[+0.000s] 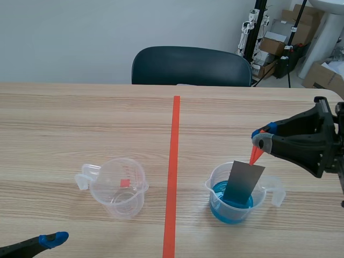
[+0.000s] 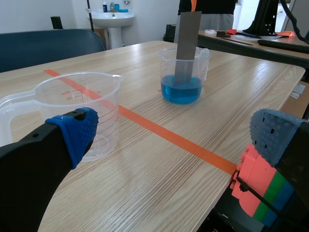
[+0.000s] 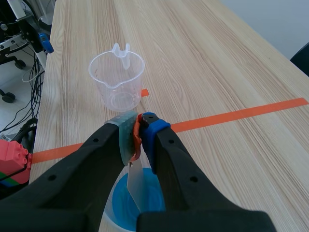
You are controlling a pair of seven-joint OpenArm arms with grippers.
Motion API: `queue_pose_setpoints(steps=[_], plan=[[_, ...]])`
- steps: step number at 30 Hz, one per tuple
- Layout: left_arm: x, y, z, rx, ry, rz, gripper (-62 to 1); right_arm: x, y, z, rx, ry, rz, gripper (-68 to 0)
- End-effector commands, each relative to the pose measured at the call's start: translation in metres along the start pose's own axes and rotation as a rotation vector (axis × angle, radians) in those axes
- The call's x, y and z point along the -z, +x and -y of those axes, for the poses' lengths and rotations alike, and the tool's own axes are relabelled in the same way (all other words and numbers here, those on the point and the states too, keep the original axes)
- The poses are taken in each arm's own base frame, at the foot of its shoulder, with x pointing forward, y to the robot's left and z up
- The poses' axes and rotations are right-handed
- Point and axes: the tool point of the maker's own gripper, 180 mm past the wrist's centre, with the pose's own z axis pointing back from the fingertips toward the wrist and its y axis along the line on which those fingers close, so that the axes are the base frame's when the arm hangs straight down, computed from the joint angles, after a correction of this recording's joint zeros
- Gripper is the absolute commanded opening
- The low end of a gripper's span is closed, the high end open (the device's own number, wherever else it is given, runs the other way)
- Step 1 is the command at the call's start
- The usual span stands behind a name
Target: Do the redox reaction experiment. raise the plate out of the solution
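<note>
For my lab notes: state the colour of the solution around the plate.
Solution: bright blue, clearest in left wrist view.

The scene view looks from the robot's side, raised, along the desk (image 1: 64,118) toward a chair (image 1: 191,64). The left wrist view sits low near the desk's edge, facing across it; the right wrist view looks steeply down. All share the blue-filled cup (image 1: 231,212) and empty cup (image 1: 119,188).
</note>
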Motion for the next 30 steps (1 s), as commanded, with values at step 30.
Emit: queue_pose_setpoints(steps=[30], plan=[[0.0016, 0.0105, -0.0040, 0.011, 0.011, 0.057, 1.4, -0.0033, 0.0089, 0.0048, -0.012, -0.001, 0.014, -67.1]])
